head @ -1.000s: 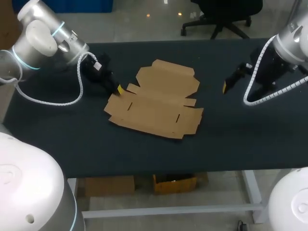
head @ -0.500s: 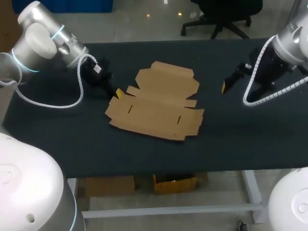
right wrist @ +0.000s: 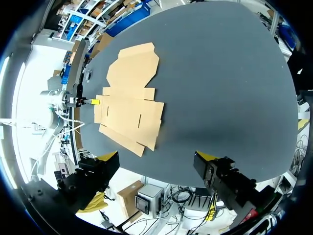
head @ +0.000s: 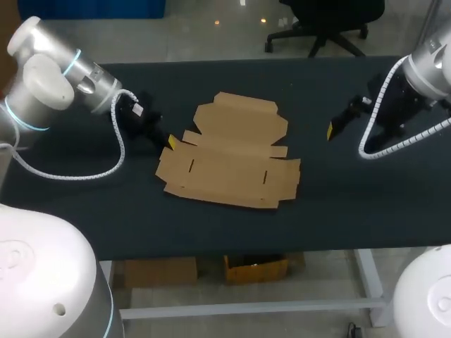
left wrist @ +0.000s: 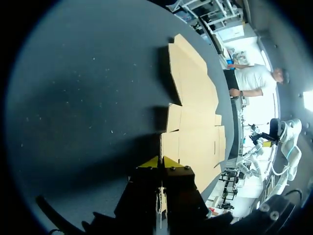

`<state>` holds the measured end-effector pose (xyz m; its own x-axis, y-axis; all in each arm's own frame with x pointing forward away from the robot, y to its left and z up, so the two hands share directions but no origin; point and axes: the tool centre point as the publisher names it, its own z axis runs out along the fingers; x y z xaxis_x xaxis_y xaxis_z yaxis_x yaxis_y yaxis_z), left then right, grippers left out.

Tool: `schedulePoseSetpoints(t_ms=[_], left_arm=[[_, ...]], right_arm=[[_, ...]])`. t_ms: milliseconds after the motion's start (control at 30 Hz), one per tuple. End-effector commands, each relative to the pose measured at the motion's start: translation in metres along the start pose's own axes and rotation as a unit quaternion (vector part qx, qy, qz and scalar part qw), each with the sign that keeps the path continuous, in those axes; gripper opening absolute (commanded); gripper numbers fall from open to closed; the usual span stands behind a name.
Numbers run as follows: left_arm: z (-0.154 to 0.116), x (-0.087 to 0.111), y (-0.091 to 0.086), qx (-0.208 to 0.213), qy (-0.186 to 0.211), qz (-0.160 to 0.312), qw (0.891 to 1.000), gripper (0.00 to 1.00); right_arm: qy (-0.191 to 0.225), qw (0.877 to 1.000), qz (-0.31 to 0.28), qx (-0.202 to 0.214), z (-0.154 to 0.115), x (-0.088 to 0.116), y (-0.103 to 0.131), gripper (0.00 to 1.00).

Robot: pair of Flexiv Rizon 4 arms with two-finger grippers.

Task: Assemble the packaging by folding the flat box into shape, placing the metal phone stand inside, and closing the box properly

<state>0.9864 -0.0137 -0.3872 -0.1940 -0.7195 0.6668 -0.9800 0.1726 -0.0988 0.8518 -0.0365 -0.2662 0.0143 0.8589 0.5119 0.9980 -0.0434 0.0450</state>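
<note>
Your flat box (head: 229, 158) lay unfolded near the middle of the counter (head: 352, 204), every panel and flap spread flat on the dark surface. The wider slotted panel faced the robot, and the narrower notched panel pointed towards the far edge.

Your left tool (head: 169, 141) sat low at the box's left side. Its yellow tips were clenched together right at the edge of a small side flap. In the left wrist view the tips met at that flap's corner, but you could not tell whether any cardboard was caught between them.

Your right tool (head: 330, 130) hung over bare counter, well apart from the box's right side. Its fingers (right wrist: 108, 156) were released and spread wide, grasping nothing.
</note>
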Motion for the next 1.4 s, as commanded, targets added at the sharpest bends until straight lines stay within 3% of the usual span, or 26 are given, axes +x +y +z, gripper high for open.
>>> schedulePoseSetpoints(t_ms=[33,467,700,733,767,800,833,1100,1400], left_arm=[[-0.004,0.002,0.009,0.072,-0.001,-0.01,0.997,0.0],[-0.003,0.005,0.025,0.043,0.004,-0.037,0.998,0.0],[-0.006,0.003,0.025,0.037,0.003,-0.044,0.998,0.0],[-0.008,0.003,0.024,0.036,0.002,-0.045,0.998,0.17],[-0.01,0.004,0.023,0.035,-0.001,-0.044,0.998,0.47],[-0.013,0.005,0.022,0.032,-0.001,-0.044,0.999,0.95],[-0.015,0.006,0.021,0.033,-0.009,-0.043,0.998,1.0],[-0.038,0.006,0.016,0.03,-0.04,-0.04,0.998,1.0],[-0.053,0.007,0.006,0.003,-0.043,-0.048,0.998,1.0]], right_arm=[[0.004,1.0,-0.002,0.002,-0.001,-0.001,0.001,1.0],[0.003,1.0,0.0,0.0,-0.004,-0.003,-0.002,1.0],[0.003,1.0,-0.002,0.0,-0.004,-0.001,-0.003,1.0],[0.002,1.0,-0.001,0.0,-0.004,-0.002,-0.003,1.0],[0.002,1.0,-0.001,-0.001,-0.005,-0.002,-0.004,1.0],[0.002,1.0,0.0,-0.001,-0.005,-0.002,-0.004,1.0],[0.002,1.0,0.0,-0.001,-0.005,-0.001,-0.004,1.0],[0.003,1.0,-0.001,-0.003,-0.006,-0.001,-0.006,1.0],[0.001,1.0,0.004,-0.007,-0.009,-0.003,-0.008,1.0]])
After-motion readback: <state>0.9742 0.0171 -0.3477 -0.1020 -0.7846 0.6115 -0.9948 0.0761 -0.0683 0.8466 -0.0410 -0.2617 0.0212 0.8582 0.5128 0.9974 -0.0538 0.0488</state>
